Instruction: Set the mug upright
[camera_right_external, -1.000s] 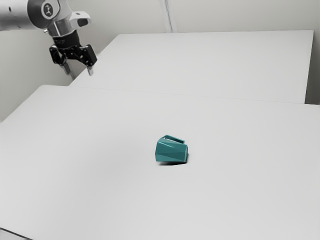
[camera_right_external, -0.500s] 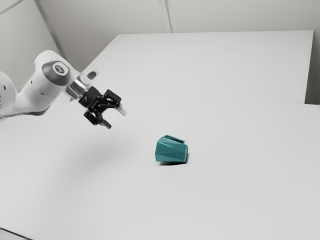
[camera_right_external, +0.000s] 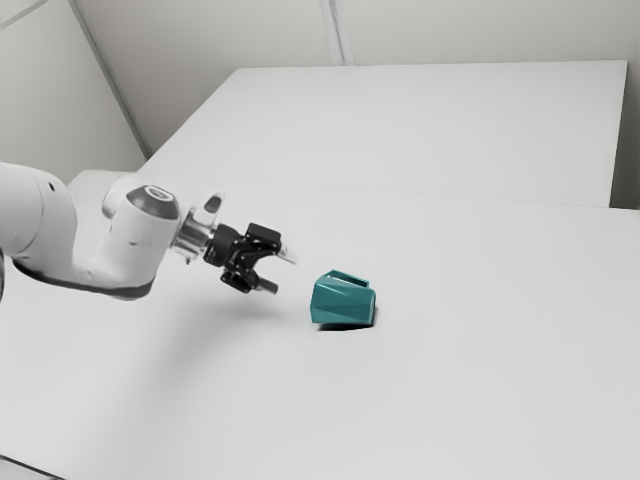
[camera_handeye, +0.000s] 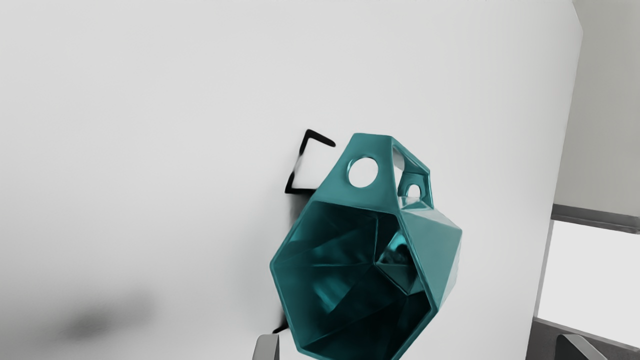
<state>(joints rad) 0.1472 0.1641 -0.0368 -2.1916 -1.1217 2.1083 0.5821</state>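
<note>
In the exterior view the black gripper (camera_right_external: 280, 272) is a short gap away from the mug, toward that view's left, its fingers spread with nothing between them. The teal faceted mug (camera_right_external: 343, 302) lies on its side on the white table. The wrist view looks into the dark mouth of the mug (camera_handeye: 350, 280), with the handle rising from one side of the rim. At the bottom edge of that view, the fingertips of the open gripper (camera_handeye: 421, 346) stand wide apart on either side of the mug's lower rim.
The white table (camera_right_external: 460, 400) carries the mug. Behind it lies another large white surface (camera_right_external: 430, 130), with pale walls beyond. The arm reaches in low from the exterior view's left.
The arm has come down and toward the exterior view's right, closer to the mug, and the hand has tilted from pointing down to nearly level. The mug has not moved.
</note>
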